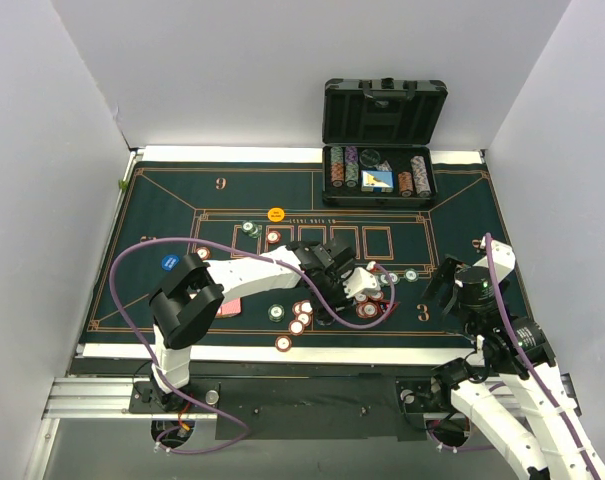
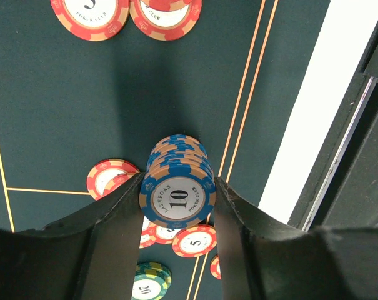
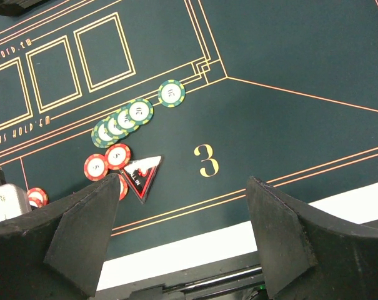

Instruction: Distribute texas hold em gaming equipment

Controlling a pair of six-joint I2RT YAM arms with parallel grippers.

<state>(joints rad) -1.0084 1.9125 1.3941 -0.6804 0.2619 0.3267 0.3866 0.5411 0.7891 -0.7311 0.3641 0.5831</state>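
Nearest to the arm bases, some loose red chips point(image 1: 283, 343) lie close to the front edge of the green mat point(image 1: 152, 215), and a pink card point(image 1: 230, 307) lies flat a little to their left. Just beyond them the left gripper point(image 2: 178, 181) is over the middle-right part of the mat. Its jaws are closed tightly on a stack of blue chips point(image 2: 176, 201) with orange stripes, the top one marked 10, and both fingers point(image 2: 117, 219) press the sides of the stack. Whether the bottom of the stack touches the mat, I cannot tell. More red chips and a small stack of green chips point(image 2: 148, 284) lie flat around it. On the right side, the right gripper point(image 3: 182, 187) hangs above the mat near the printed 3, its jaws wide apart with nothing between them. Beyond it lies an overlapping row of green chips point(image 3: 123, 120). Farther away, a blue disc point(image 1: 170, 263) lies at the left and an orange disc point(image 1: 275, 214) near the middle. At the far edge the black case point(image 1: 382, 105) stands open, with rows of chips point(image 1: 352, 168) inside.
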